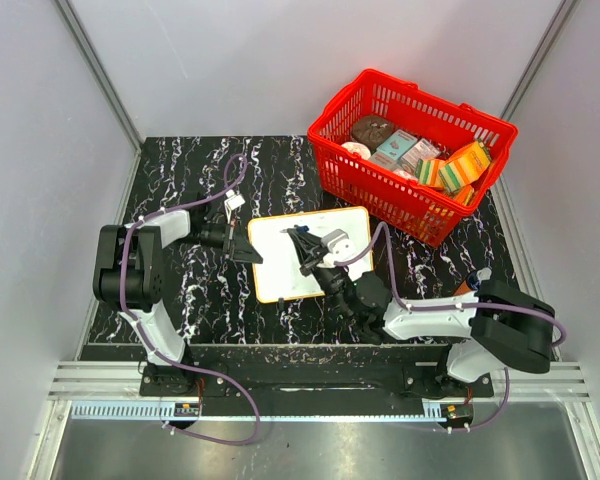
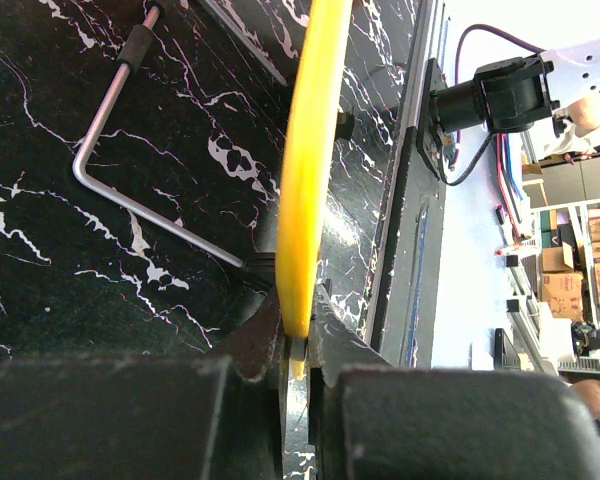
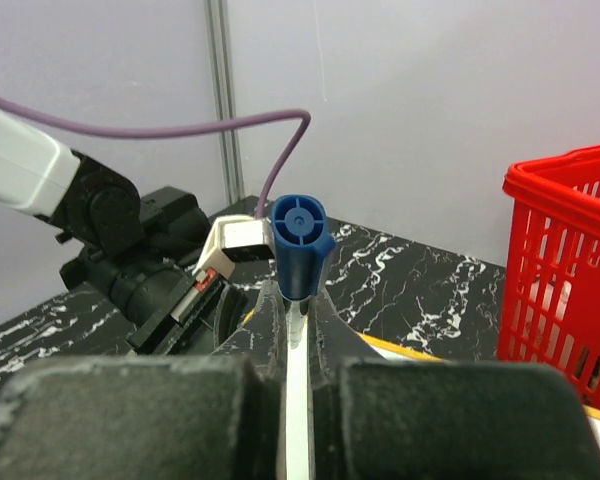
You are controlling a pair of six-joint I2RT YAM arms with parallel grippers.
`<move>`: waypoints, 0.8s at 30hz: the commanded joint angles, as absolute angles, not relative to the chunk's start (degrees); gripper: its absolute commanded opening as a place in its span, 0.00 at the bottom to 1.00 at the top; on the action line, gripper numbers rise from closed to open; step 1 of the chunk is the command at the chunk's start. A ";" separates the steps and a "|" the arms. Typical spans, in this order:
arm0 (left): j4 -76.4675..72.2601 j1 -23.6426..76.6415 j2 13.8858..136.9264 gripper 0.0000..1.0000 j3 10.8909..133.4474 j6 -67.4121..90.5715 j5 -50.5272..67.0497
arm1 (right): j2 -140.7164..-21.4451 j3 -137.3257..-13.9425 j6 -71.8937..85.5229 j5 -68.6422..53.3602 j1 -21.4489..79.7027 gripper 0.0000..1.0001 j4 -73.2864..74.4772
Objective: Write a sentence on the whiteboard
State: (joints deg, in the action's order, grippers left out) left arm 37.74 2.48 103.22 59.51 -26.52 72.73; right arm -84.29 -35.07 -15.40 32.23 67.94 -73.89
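The right gripper [image 3: 298, 312] is closed on a marker [image 3: 298, 245]. Its 2 fingers pinch the white barrel, and the blue capped end points towards the wrist camera. Held that way, the writing tip most likely does not point down at the board yet, though the tip itself is hidden. From above, this gripper hangs over the middle of the whiteboard [image 1: 278, 265], which suits starting a line of writing.

The left gripper [image 2: 298, 322] is clamped on the board's yellow rim, with 1 finger on each face of the edge. This is probably a brace, so that the marker's pressure does not push the board away.

The whiteboard is held up above the black marbled table between the 2 arms, its left edge in the left gripper. On the bare white part I can make out no blue strokes, so the sentence looks not yet begun. The area under the right gripper is covered, so that is only a judgement.

A bent metal rod [image 2: 130, 190] lies on the table beneath the board. The red basket [image 1: 380, 200], packed with boxes, stands just beyond the board's far right corner, out of the writing path.
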 commanded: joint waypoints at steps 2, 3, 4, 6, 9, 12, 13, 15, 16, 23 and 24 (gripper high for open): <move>36.83 2.99 103.36 0.00 60.03 -29.09 64.25 | -79.55 -35.24 -15.38 30.85 68.29 0.00 -75.68; 36.83 2.99 103.36 0.00 59.94 -29.09 64.07 | -79.28 -35.16 -15.29 30.85 68.38 0.00 -75.24; 36.83 2.99 103.36 0.00 59.94 -29.18 63.99 | -79.02 -35.16 -15.29 30.76 68.29 0.00 -74.36; 37.26 2.99 103.45 0.00 59.94 -29.53 63.98 | -78.23 -35.24 -14.50 30.76 68.29 0.00 -73.04; 37.27 2.99 103.45 0.00 59.94 -29.44 63.98 | -77.17 -35.94 -13.10 30.85 68.29 0.00 -69.97; 37.27 2.99 103.53 0.00 59.94 -29.53 63.90 | -76.12 -37.96 -10.64 31.11 68.20 0.00 -64.09; 37.44 3.08 103.54 0.00 60.03 -29.53 63.98 | -75.59 -38.58 -9.68 31.11 67.77 0.00 -59.11; 37.62 2.99 103.80 0.00 60.12 -29.62 63.90 | -74.45 -40.07 -5.64 29.01 66.45 0.00 -54.95; 37.62 2.99 103.80 0.00 60.20 -29.53 63.90 | -74.01 -40.25 -4.49 27.26 65.31 0.00 -52.50; 37.62 2.99 103.97 0.00 60.29 -29.62 64.07 | -70.76 -40.25 2.37 21.62 59.77 0.00 -48.16; 37.62 2.99 103.89 0.00 60.29 -29.62 63.99 | -70.58 -40.25 2.29 21.53 59.68 0.00 -48.08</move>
State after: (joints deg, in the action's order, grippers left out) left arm 38.02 2.48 103.22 59.51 -26.94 72.64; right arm -73.08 -38.13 -2.09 25.30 61.25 -50.39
